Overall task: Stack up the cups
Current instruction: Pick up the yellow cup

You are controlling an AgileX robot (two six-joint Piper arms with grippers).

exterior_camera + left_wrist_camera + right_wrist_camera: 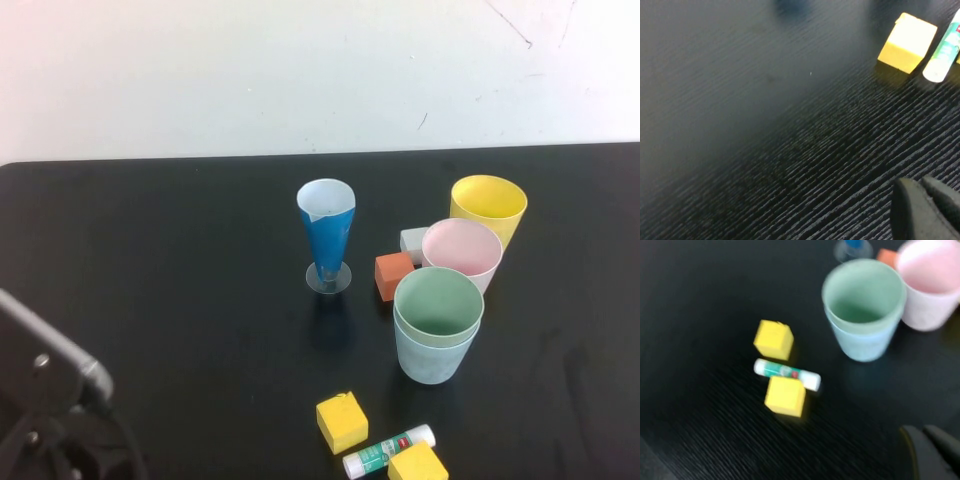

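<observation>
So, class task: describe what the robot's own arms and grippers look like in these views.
In the high view, only the left arm shows: a grey metal link with round bolts over black parts. The left gripper and right gripper show as dark, matte, rounded fingers, closed together. No cables or markings are visible.

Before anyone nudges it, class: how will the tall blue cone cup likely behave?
The blue cone cup probably tips easily: tall, wide-mouthed, on a small clear foot. It looks thin, so likely light. Once toppled, the cone shape would probably roll in a curve.
</observation>
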